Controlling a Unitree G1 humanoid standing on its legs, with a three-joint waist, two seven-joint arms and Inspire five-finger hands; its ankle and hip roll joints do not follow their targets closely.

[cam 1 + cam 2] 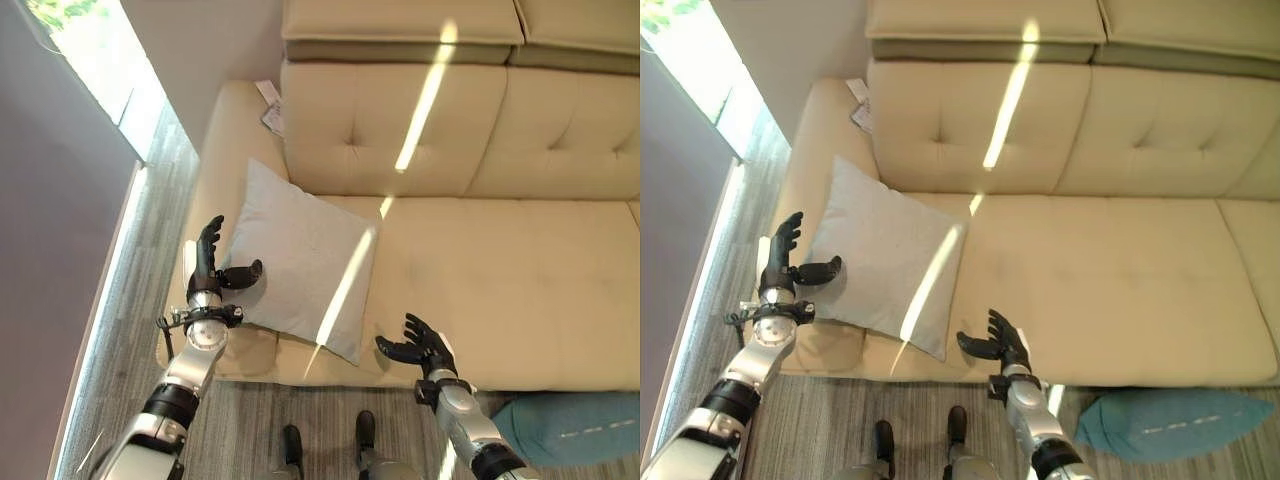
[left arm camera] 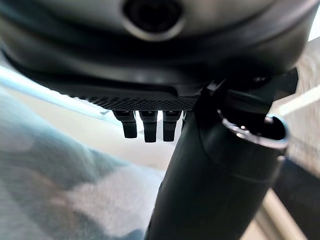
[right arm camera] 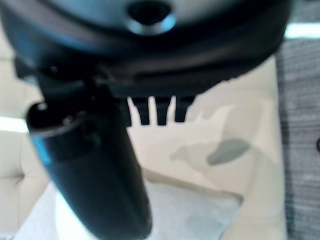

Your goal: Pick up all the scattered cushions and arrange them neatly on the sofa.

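A light grey cushion lies on the left end of the cream sofa, leaning slightly against the armrest. My left hand is open at the cushion's left edge, fingers straight up and thumb above the cushion. Over the seat's front edge, just right of the cushion's lower corner, my right hand is open with spread fingers and holds nothing. A teal cushion lies on the floor at the lower right, in front of the sofa.
The sofa's armrest stands left of the grey cushion, with a white tag near the backrest. Grey wood floor runs beside a bright window at the left. The seat to the right of the cushion is bare.
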